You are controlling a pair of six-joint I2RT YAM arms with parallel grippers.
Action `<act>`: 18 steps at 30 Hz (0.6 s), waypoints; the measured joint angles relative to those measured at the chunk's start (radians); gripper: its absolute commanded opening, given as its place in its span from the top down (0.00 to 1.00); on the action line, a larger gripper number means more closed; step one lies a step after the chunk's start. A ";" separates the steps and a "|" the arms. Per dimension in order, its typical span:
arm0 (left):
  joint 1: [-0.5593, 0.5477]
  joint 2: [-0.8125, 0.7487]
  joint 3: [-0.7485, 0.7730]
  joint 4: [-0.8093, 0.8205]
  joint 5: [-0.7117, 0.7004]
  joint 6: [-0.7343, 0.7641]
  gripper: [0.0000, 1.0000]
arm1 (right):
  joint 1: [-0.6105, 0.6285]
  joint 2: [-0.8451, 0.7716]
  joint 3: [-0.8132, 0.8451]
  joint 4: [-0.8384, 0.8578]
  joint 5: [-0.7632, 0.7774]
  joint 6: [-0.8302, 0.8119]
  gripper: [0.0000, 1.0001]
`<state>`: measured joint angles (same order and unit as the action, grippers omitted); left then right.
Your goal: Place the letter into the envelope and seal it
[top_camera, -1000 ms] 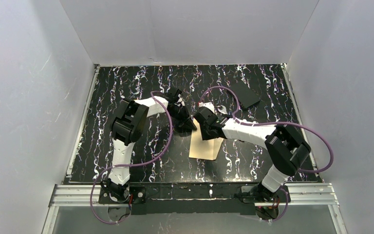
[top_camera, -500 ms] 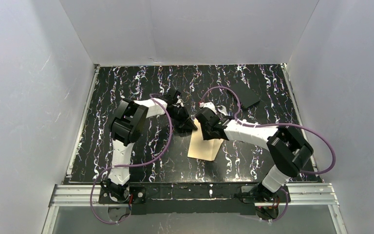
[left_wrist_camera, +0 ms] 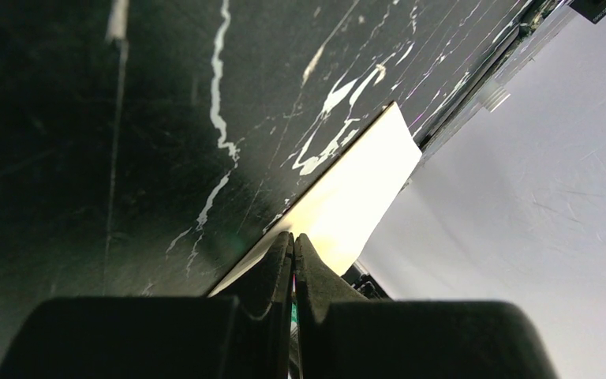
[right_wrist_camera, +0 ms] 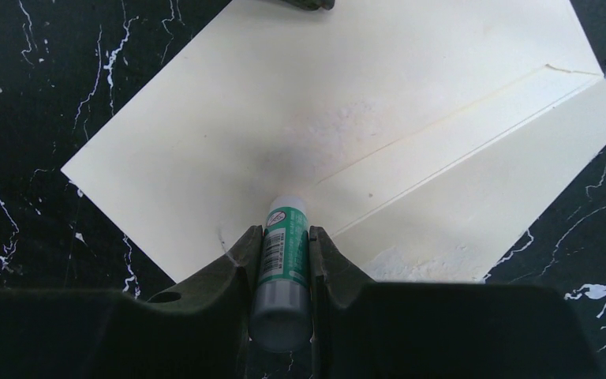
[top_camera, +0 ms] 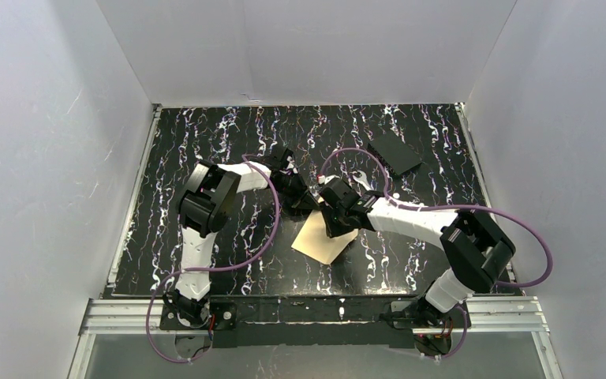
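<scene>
The cream-white envelope lies flat on the dark marbled table, turned at an angle. From the right wrist its flap is seen folded out, with pale smears on it. My right gripper is shut on a green-labelled glue stick. The stick's white tip rests on the envelope near the fold line. My left gripper is shut with nothing between its fingers, and its tips sit at the envelope's far edge. From above, the two grippers meet over the envelope, left gripper and right gripper. The letter is out of view.
A flat black block lies at the table's back right. White walls close the table in on three sides. A metal rail runs along the near edge by the arm bases.
The envelope has swung round and slid left, its near corner now pointing lower left. The right gripper with the glue stick has moved nearer with it. The left gripper has barely moved.
</scene>
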<state>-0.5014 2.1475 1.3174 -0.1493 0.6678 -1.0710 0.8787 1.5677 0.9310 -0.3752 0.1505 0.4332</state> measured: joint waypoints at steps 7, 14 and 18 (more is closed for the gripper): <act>0.000 0.000 0.000 0.000 0.000 -0.001 1.00 | 0.015 0.021 0.026 -0.017 0.006 -0.008 0.99; 0.000 0.000 -0.002 0.002 0.000 0.000 1.00 | 0.035 0.068 0.088 -0.071 0.068 -0.002 0.99; 0.000 0.000 -0.001 0.002 0.001 0.002 1.00 | 0.040 0.082 0.100 -0.072 0.107 0.008 0.99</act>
<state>-0.5018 2.1471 1.3163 -0.1471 0.6685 -1.0695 0.9184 1.6501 1.0313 -0.4469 0.2573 0.4412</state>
